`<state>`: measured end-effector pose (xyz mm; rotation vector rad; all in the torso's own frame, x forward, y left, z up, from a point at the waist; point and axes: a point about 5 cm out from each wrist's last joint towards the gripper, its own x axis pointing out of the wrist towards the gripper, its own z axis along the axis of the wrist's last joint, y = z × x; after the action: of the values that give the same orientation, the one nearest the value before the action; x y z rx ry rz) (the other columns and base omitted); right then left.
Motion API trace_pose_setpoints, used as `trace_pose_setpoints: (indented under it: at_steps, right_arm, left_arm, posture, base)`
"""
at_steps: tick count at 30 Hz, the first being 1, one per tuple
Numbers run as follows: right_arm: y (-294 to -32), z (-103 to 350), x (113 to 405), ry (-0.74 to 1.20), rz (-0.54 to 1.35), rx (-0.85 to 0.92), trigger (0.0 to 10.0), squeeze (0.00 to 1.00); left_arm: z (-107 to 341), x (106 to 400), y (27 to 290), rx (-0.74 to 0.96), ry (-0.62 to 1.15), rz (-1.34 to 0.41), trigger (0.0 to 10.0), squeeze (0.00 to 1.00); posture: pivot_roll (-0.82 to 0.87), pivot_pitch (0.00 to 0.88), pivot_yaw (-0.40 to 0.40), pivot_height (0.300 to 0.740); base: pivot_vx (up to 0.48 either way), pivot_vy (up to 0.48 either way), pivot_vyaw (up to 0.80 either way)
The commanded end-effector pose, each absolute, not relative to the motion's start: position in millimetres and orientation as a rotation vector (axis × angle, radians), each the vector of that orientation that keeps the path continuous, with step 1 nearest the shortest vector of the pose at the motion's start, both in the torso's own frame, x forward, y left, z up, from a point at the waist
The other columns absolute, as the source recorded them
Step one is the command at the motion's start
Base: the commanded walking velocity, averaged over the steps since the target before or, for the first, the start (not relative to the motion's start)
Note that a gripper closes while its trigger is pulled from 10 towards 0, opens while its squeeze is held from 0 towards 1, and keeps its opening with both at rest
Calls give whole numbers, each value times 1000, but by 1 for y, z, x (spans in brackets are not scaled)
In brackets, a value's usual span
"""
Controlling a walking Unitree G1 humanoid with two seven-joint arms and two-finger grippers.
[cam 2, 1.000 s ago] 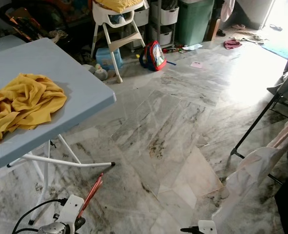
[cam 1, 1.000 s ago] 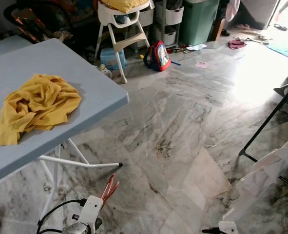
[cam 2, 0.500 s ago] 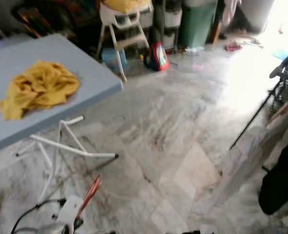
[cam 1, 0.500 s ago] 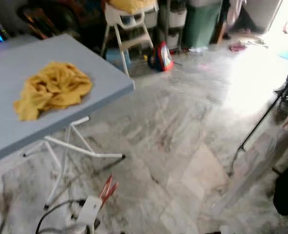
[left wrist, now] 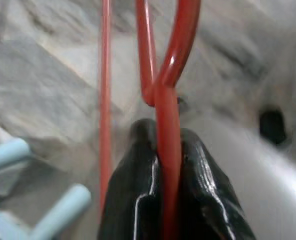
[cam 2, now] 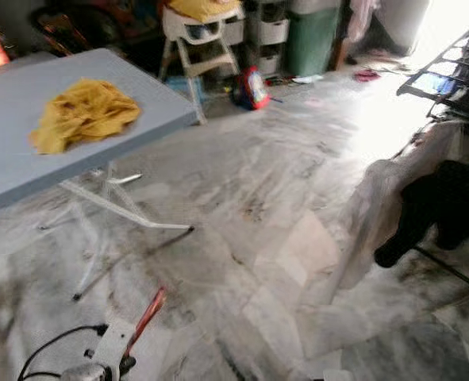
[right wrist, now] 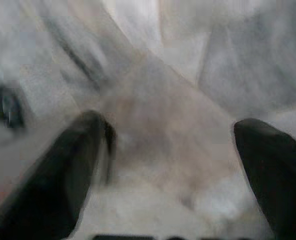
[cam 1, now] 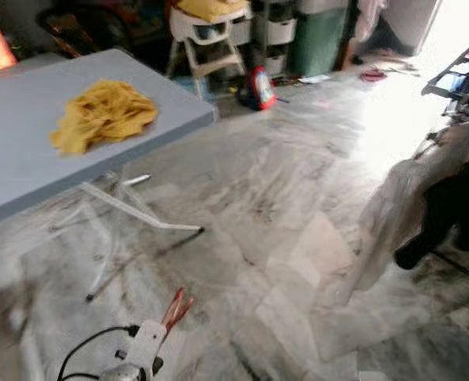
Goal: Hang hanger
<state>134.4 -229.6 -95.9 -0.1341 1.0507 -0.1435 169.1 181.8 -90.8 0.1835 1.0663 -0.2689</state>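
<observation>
A thin red hanger (cam 1: 174, 308) sticks up from my left gripper (left wrist: 166, 150) low at the bottom left of the head views. In the left wrist view the black fingers (left wrist: 203, 180) are shut on the red hanger (left wrist: 165, 85) stem. My right gripper (right wrist: 170, 150) hangs over the marble floor, open, with nothing between its fingers (right wrist: 62, 165). At the right edge a drying rack (cam 1: 456, 71) carries a white garment (cam 1: 397, 198) and a black garment (cam 1: 448, 210).
A grey folding table (cam 1: 28, 159) with a crumpled yellow cloth (cam 1: 103, 115) stands at the left on white legs. At the back are a white high chair (cam 1: 206, 32), a red bag (cam 1: 259, 86), storage drawers and a green bin. Open marble floor (cam 1: 274, 206) lies ahead.
The whole view has shifted as I back away; the drying rack with its white and black garments has come further into view. The hanger stays in my left gripper.
</observation>
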Motion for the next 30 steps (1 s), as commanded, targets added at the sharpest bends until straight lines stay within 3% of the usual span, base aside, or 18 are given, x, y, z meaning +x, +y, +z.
trace_pose_setpoints:
  at_steps: [1, 14, 30]
  right_arm:
    - [-225, -100, 125, 1085, -140, -120, 10000, 0]
    - [-224, -100, 126, 1087, -137, -123, 10000, 0]
    - [-221, -101, 127, 1090, -134, -121, 10000, 0]
  left_arm:
    - [-85, 180, 185, 194, 1035, -261, 10000, 0]
    - [-85, 181, 187, 204, 1038, -258, 10000, 0]
    - [-84, 182, 190, 225, 1038, -267, 10000, 0]
  posture:
    - [-159, 56, 55, 740]
    - [-159, 53, 56, 740]
    - [-160, 60, 60, 740]
  base:
    - [0, 0, 0]
    - [0, 19, 0]
    - [0, 320, -704]
